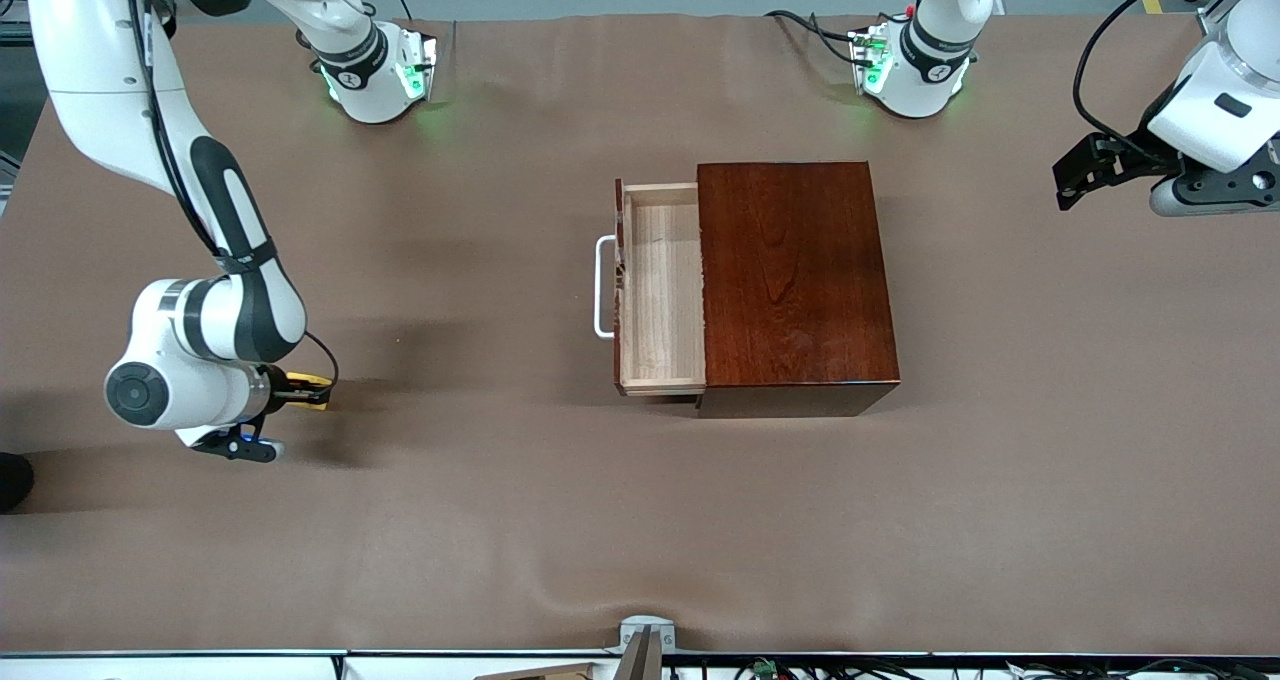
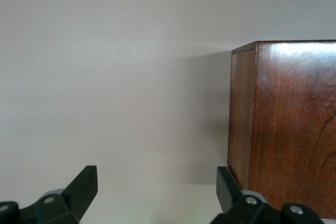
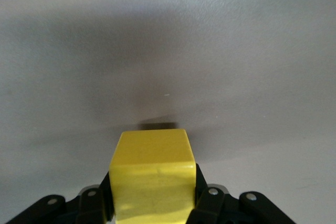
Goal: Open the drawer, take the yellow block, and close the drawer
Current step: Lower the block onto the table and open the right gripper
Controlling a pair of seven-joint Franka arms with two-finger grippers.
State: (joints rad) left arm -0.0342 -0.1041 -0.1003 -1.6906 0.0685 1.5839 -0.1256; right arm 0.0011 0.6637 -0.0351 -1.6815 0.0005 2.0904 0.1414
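Observation:
The dark reddish-brown box (image 1: 795, 280) stands mid-table. Its light-wood drawer (image 1: 660, 295) is pulled out toward the right arm's end, and what shows of the tray is empty; its white loop handle (image 1: 603, 287) sticks out. My right gripper (image 1: 310, 392) is low over the table toward the right arm's end, shut on the yellow block (image 1: 308, 381). In the right wrist view the block (image 3: 152, 174) fills the space between the fingers. My left gripper (image 1: 1075, 175) waits open and empty over the left arm's end; its wrist view shows the box's corner (image 2: 283, 119).
The brown table cover (image 1: 500, 520) lies flat around the box. The arm bases (image 1: 385, 70) stand along the table's robot-side edge. A small metal bracket (image 1: 645, 640) sits at the table edge nearest the front camera.

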